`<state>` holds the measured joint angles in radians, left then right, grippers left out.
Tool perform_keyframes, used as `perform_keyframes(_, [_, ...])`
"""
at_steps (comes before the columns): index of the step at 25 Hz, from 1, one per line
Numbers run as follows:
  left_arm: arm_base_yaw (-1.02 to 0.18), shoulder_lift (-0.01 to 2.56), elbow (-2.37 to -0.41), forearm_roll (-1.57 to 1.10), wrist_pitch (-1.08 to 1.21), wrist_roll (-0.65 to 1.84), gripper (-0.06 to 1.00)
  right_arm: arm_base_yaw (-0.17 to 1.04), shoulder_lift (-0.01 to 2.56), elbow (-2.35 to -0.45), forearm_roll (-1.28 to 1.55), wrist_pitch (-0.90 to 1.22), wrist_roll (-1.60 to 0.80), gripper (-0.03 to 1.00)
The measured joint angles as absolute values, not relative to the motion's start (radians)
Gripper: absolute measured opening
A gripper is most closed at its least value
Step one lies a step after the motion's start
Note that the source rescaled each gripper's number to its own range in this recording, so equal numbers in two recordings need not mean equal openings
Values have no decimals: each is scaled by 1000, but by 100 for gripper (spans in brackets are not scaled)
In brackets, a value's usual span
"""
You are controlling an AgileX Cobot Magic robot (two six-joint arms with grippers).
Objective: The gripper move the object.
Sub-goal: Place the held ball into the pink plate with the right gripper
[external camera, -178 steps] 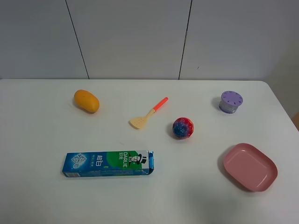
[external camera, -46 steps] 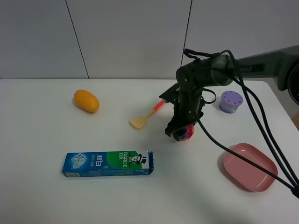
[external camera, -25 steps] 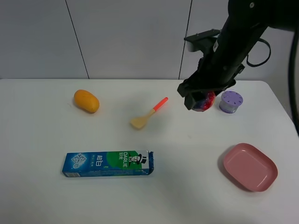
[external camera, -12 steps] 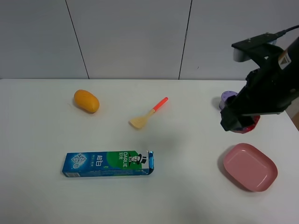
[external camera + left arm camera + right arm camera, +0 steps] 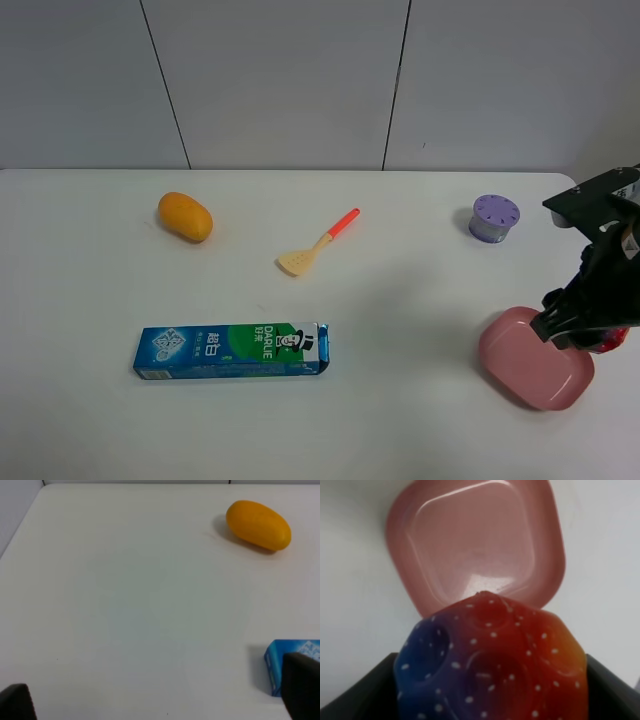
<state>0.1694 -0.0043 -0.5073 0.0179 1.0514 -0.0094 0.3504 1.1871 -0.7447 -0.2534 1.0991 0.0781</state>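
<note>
My right gripper (image 5: pixel 588 334) is shut on the mottled red, blue and purple ball (image 5: pixel 490 655) and holds it above the right part of the pink tray (image 5: pixel 520 362). In the exterior high view only a red sliver of the ball (image 5: pixel 611 343) shows beside the dark fingers. In the right wrist view the ball fills the lower half between the dark fingers (image 5: pixel 362 692), with the pink tray (image 5: pixel 475 545) below it. My left gripper (image 5: pixel 160 712) is open and empty over bare table and is out of the exterior high view.
An orange mango (image 5: pixel 185 216) lies at the far left and also shows in the left wrist view (image 5: pixel 258 525). A spatula (image 5: pixel 318 242) lies mid-table. A toothpaste box (image 5: pixel 232 350) lies front left. A purple lidded container (image 5: pixel 494 218) stands behind the tray.
My right gripper closed on the ball mid-table, lifted it, and carried it right and toward the front. It now hangs over the pink tray, lower than half a second ago.
</note>
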Motion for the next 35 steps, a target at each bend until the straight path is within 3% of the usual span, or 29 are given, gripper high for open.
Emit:
perform_keyframes(14, [169, -4, -507, 18, 1051, -9, 100, 59, 1274, -623, -205, 841, 124, 0])
perform_keyframes(35, [169, -4, -507, 18, 1051, -9, 100, 49, 1598, -623, -153, 558, 103, 0])
